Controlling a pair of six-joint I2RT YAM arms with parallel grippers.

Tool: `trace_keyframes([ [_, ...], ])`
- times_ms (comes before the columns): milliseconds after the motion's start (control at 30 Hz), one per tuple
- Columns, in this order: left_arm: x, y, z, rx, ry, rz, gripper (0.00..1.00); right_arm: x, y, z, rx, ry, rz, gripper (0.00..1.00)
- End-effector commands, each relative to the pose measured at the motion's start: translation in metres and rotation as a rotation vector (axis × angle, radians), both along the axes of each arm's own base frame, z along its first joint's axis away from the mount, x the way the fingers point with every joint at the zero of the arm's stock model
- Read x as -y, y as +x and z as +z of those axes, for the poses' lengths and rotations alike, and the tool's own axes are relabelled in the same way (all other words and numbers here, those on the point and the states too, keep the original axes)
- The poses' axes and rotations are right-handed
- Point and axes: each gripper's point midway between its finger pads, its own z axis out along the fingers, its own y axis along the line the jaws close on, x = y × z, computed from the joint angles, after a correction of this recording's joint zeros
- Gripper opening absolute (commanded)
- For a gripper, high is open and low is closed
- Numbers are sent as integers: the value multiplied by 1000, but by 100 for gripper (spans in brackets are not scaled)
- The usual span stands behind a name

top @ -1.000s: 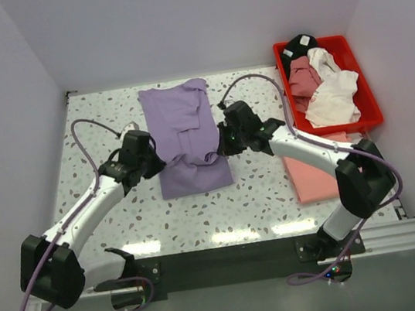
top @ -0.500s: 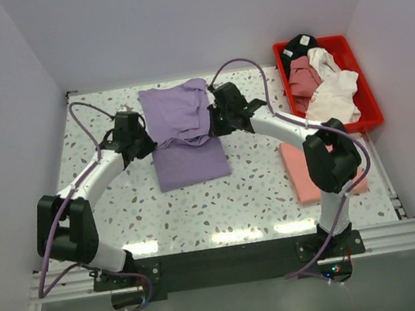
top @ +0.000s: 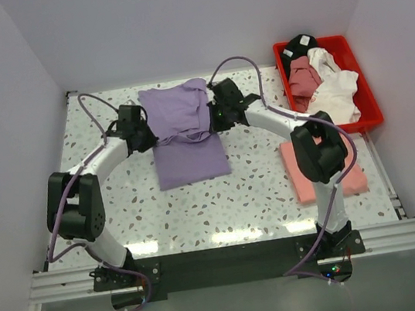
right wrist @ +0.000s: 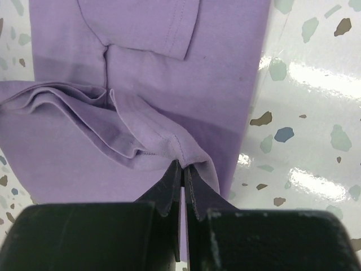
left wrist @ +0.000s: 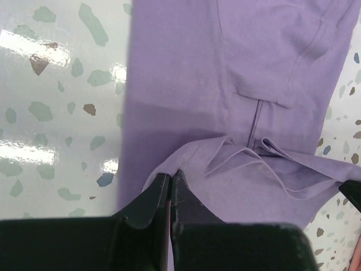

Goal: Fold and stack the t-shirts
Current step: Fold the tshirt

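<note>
A lavender-purple t-shirt (top: 183, 132) lies in the middle of the table, its near half lifted and carried back over the far half. My left gripper (top: 148, 137) is shut on its left hem corner (left wrist: 172, 169). At the opposite side my right gripper (top: 213, 119) is shut on the right hem corner (right wrist: 183, 161). The raised fold sags between the two grippers. A salmon-pink t-shirt (top: 323, 169) lies folded flat at the right, partly under my right arm. Dusty-rose (top: 303, 75), white (top: 335, 93) and black (top: 300, 44) shirts are crumpled in the bin.
The red plastic bin (top: 360, 78) stands at the back right corner against the wall. White walls close in the speckled table (top: 112, 193) on three sides. Both arms arch inward over the table's middle.
Both grippers have moved toward the back of the table, carrying the purple shirt's near hem down over its far half. The visible flat part of the shirt on the near side of the grippers has lengthened a little.
</note>
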Motion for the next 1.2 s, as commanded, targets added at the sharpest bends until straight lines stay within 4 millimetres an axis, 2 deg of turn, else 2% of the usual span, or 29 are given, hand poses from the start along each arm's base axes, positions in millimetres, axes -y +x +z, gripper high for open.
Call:
trace_keyframes([
  [0, -4, 22, 10, 51, 11, -11, 0, -5, 17, 14, 47, 12, 11, 1],
  [167, -5, 28, 1, 40, 17, -6, 5, -3, 26, 1, 20, 10, 6, 9],
  [267, -6, 31, -3, 23, 21, -4, 21, -3, 31, -2, 12, 8, 11, 20],
  [300, -8, 32, -2, 23, 21, -1, 36, -4, 33, 1, 15, 12, 15, 26],
  [333, -7, 34, 2, 32, 20, -4, 51, -4, 32, 1, 8, 13, 24, 42],
  [367, -6, 34, 4, 39, 21, -8, 69, -3, 33, 4, 16, 7, 35, 47],
  [400, -7, 34, 13, 60, 17, -8, 94, -4, 34, 10, 25, 11, 43, 50],
  [433, -6, 34, 18, 75, 13, -8, 100, -4, 32, 15, 27, 12, 52, 70],
  [467, -6, 32, 27, 97, 7, -7, 100, -4, 30, 18, 33, 12, 64, 77],
  [500, -7, 31, 30, 106, 3, -3, 100, -4, 27, 21, 32, 14, 73, 77],
  [533, -8, 26, 29, 103, 4, -3, 100, -4, 23, 24, 32, 20, 83, 88],
  [600, -7, 18, 39, 122, -17, -4, 100, -2, 12, 32, 38, 45, 97, 99],
  [633, -6, 13, 39, 121, -25, -5, 100, -1, 6, 32, 33, 51, 99, 99],
  [667, -8, 2, 29, 94, -30, -2, 100, 0, 3, 36, 41, 62, 97, 99],
  [700, -8, -4, 37, 115, -41, -2, 100, 6, -10, 36, 32, 63, 97, 99],
  [733, -6, -11, 36, 109, -58, -9, 100, 9, -17, 38, 29, 66, 97, 99],
  [767, -6, -25, 24, 83, -64, -12, 100, 11, -23, 39, 27, 78, 89, 99],
  [800, -4, -34, 31, 102, -85, -22, 100, 18, -39, 36, 9, 80, 87, 99],
  [833, -5, -50, 17, 68, -89, -24, 100, 18, -46, 35, 4, 98, 92, 99],
  [867, -4, -59, 14, 63, -97, -31, 100, 21, -54, 34, -7, 110, 85, 99],
  [900, -2, -68, 19, 77, -109, -43, 100, 27, -70, 30, -26, 116, 85, 99],
  [933, -3, -84, 4, 39, -102, -47, 100, 28, -75, 28, -26, 129, 85, 99],
  [967, -3, -94, -1, 25, -100, -53, 100, 33, -90, 15, -63, 129, 80, 99],
  [1000, -3, -101, 2, 35, -103, -56, 100, 35, -96, 13, -74, 137, 78, 99],
  [1033, -4, -115, -13, -2, -98, -58, 100, 37, -100, 15, -69, 145, 73, 99],
  [1167, -7, -140, -33, -46, -105, -47, 100, 41, -119, 0, -121, 158, 74, 99],
])
